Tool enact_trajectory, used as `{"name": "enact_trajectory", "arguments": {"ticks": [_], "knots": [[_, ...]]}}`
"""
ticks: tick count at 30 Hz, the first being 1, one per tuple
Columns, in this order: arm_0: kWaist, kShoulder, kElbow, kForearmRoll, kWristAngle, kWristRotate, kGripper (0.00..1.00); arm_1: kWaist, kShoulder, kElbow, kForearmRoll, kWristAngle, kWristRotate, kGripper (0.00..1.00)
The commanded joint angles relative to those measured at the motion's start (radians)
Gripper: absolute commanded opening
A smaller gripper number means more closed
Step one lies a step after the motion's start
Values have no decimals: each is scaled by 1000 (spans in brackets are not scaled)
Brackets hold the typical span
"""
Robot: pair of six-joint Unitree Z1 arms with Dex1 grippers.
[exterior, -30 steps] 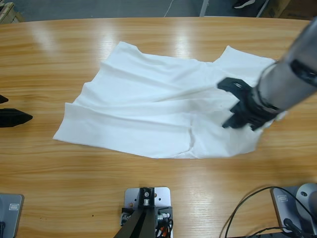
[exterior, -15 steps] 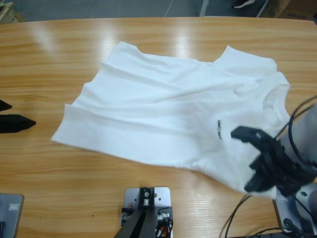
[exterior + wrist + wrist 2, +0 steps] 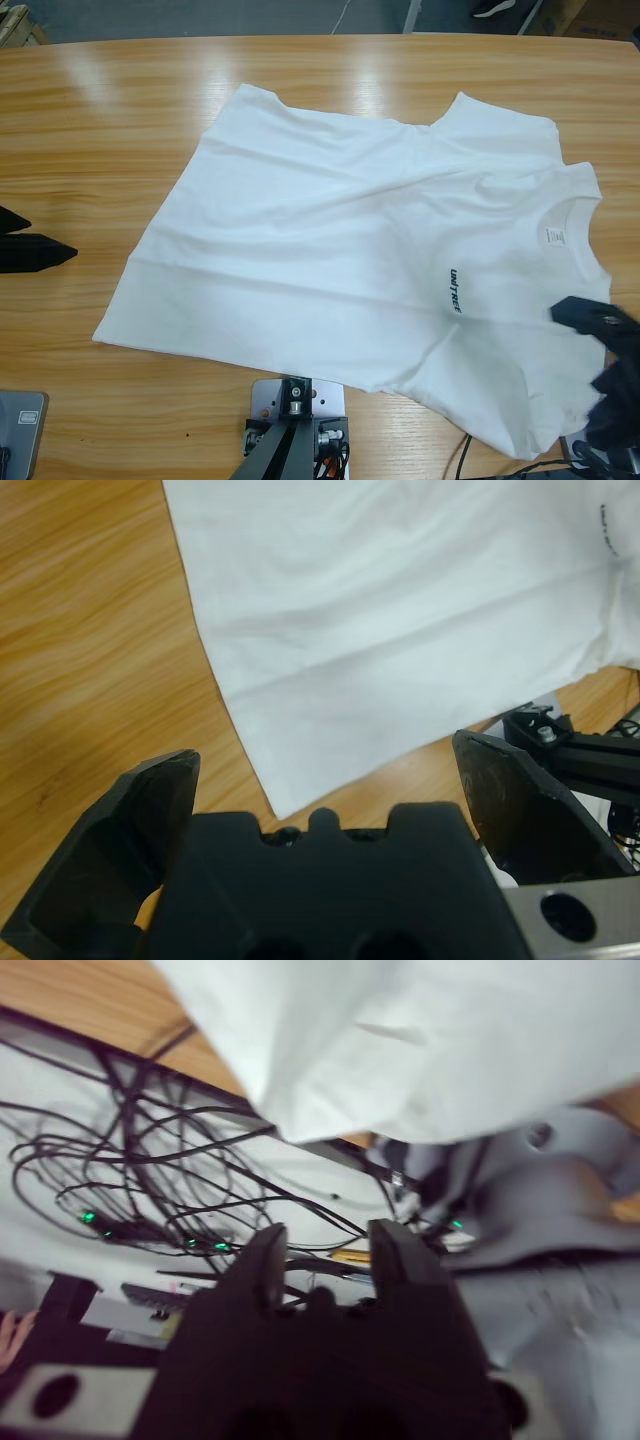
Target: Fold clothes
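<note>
The T-shirt (image 3: 380, 270) lay spread unfolded on the tabletop (image 3: 100, 120), every fold remaining; left claw (image 3: 325, 780) gaped empty, right claw (image 3: 328, 1250) empty, narrowly parted.

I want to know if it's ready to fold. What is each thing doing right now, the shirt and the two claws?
T-shirt: spread out front side up on the table, a little wrinkled, not folded yet, one sleeve corner hanging over the near edge.
Left gripper: open, holding nothing, just off the shirt's bottom corner.
Right gripper: empty, past the table's near edge, beside the hanging cloth.
</note>
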Motion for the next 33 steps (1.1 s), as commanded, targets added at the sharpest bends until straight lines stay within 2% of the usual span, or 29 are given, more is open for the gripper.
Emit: {"name": "enact_trajectory", "arguments": {"ticks": [1, 6, 8, 10, 14, 18, 20, 23, 27, 33], "knots": [[7, 92, -17, 28, -48, -1, 1000, 12, -70, -28, -99, -134, 18, 988], [7, 263, -135, 23, -26, 1, 1000, 12, 134, -118, -264, -359, -62, 982], [7, 306, -158, -17, 8, -1, 1000, -8, 207, -166, -293, -410, -81, 897], [7, 373, -176, -52, 10, 0, 1000, -56, 275, -211, -302, -403, -102, 862], [7, 509, -265, -49, 5, 1, 1000, -237, 374, -296, -286, -291, -209, 847], [35, 590, -351, -45, 5, -60, 997, -403, 526, -524, -81, -259, -329, 800], [39, 664, -431, 14, 6, -100, 953, -451, 608, -661, 31, -252, -376, 774], [34, 742, -524, 108, 18, -143, 950, -482, 674, -773, 120, -218, -416, 759], [29, 794, -560, 150, 47, -182, 959, -496, 758, -833, 179, -192, -454, 729], [21, 811, -575, 152, 44, -200, 957, -508, 873, -916, 187, -236, -466, 724]]}}
